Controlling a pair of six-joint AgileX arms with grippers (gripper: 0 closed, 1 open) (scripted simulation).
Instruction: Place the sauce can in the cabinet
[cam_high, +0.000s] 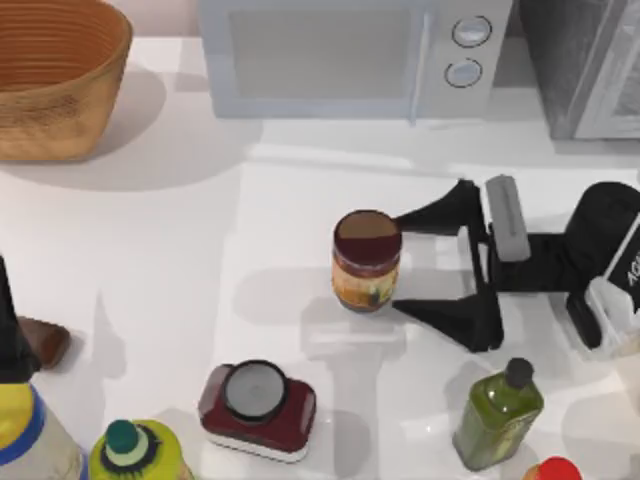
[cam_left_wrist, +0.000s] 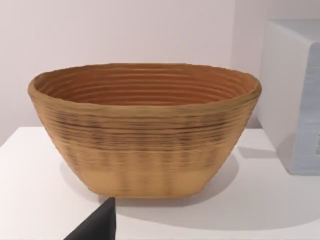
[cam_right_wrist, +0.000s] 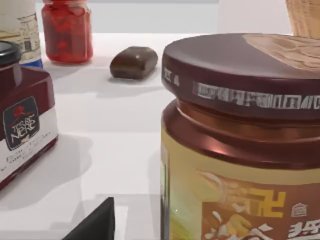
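Sauce can (cam_high: 367, 260) stands upright at frame centre, cabinet (cam_high: 585, 65) at upper right. Right gripper (cam_high: 415, 268) lies level beside it, jaws apart, flanking but not touching. Risk: an off-centre closure could tip the can. Left arm parked at lower left.

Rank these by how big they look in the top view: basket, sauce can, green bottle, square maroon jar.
1. basket, clearly largest, though cut off by the frame edge.
2. square maroon jar.
3. and 4. green bottle and sauce can look too alike to rank.
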